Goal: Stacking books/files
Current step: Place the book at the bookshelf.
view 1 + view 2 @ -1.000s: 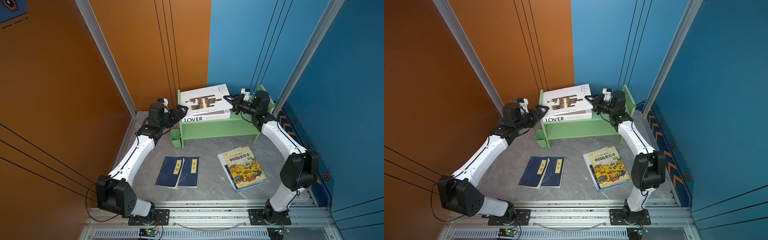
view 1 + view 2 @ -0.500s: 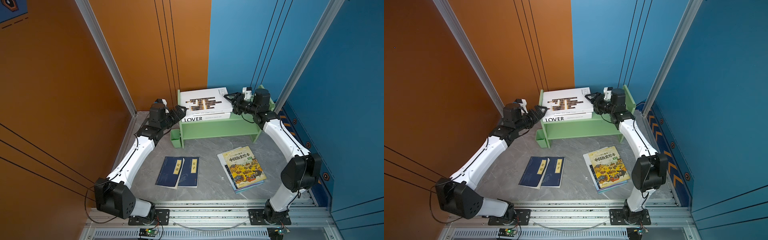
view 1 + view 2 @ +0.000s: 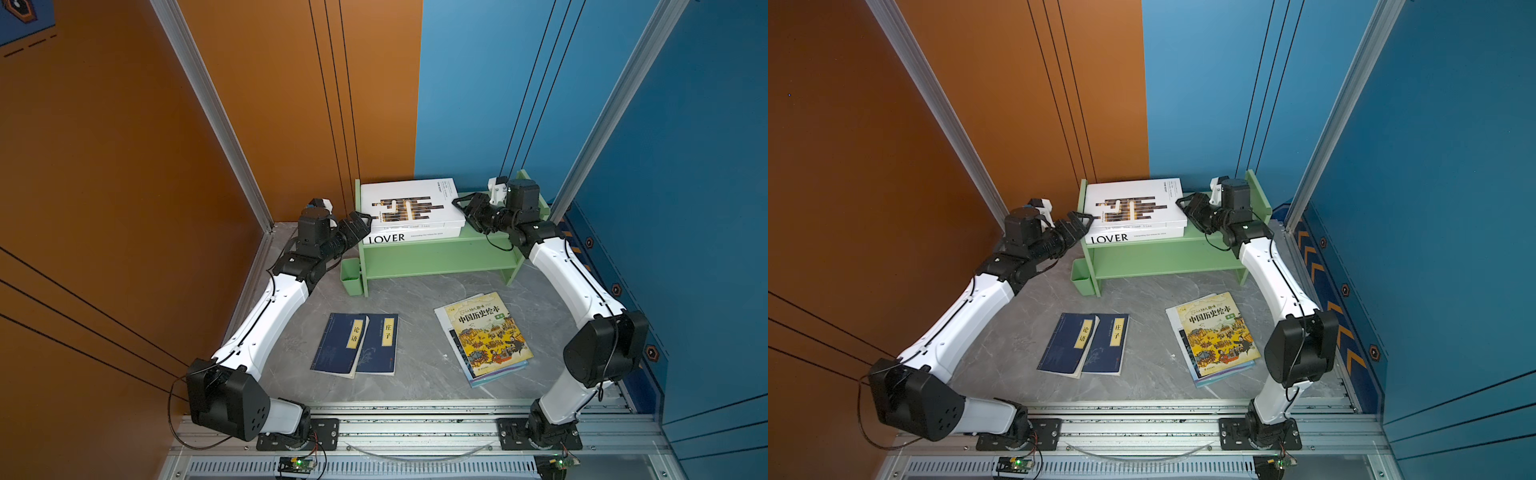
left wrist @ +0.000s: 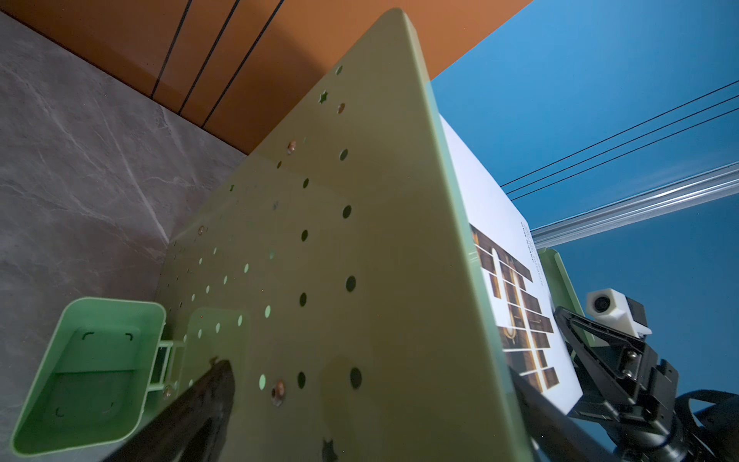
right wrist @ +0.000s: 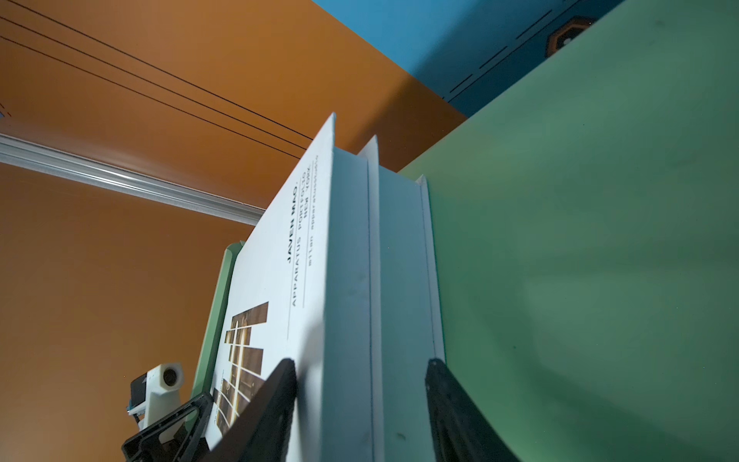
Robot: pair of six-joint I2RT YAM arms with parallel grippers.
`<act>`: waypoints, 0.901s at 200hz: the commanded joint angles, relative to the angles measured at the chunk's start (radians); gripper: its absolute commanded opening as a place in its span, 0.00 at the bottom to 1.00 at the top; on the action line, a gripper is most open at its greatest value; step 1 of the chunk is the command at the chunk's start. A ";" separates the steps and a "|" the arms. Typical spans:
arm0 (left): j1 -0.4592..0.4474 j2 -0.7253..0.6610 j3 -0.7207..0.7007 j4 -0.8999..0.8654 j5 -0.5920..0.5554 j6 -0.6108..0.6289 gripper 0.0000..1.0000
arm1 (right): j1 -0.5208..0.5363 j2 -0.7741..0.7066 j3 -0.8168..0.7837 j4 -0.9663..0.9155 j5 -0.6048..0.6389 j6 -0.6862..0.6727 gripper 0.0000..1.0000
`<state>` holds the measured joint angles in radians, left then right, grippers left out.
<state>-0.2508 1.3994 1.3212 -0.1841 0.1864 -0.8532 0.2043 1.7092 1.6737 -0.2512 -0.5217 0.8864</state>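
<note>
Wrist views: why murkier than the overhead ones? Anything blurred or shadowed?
In the left wrist view, the left tool's finger is a dark close-up blur and the shelf looks shaded olive; in the right wrist view, the right tool's fingers are soft too, and faint shadows lie on the shelf; both top views are sharp and evenly lit.

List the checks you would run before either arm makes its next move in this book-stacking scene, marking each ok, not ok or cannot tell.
1. The barred white book lies flat on the LOVER book, atop the green shelf: ok.
2. The left gripper open, holding nothing: ok.
3. The right gripper at the stack's end, gripping or free: cannot tell.
4. The navy books on the shelf: not ok, on the table.
5. The yellow picture book on the shelf: not ok, on the table atop the light-blue book.
</note>
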 commanded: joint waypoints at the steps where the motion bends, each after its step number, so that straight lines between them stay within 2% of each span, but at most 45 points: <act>1: -0.002 -0.028 -0.022 -0.036 0.007 0.013 0.98 | 0.010 -0.020 0.014 -0.010 0.001 -0.056 0.51; 62: -0.002 -0.054 -0.015 0.027 0.063 0.026 1.00 | 0.034 -0.038 0.027 0.016 -0.014 -0.132 0.52; 112: 0.000 -0.108 -0.015 0.062 0.126 0.064 0.98 | 0.013 -0.074 0.047 0.002 0.033 -0.204 0.72; 135: 0.006 -0.172 -0.017 0.005 0.132 0.119 0.98 | -0.007 -0.129 0.035 -0.018 0.073 -0.248 0.77; 144: 0.008 -0.207 -0.023 -0.067 0.122 0.151 0.98 | -0.013 -0.158 0.017 -0.012 0.071 -0.253 0.79; 180: 0.057 -0.387 -0.132 -0.233 0.018 0.219 0.98 | 0.008 -0.282 -0.079 -0.027 0.081 -0.297 0.86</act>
<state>-0.2329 1.1206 1.2659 -0.2657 0.2707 -0.7116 0.1886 1.5169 1.6497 -0.2546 -0.4652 0.6594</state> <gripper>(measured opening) 0.979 0.823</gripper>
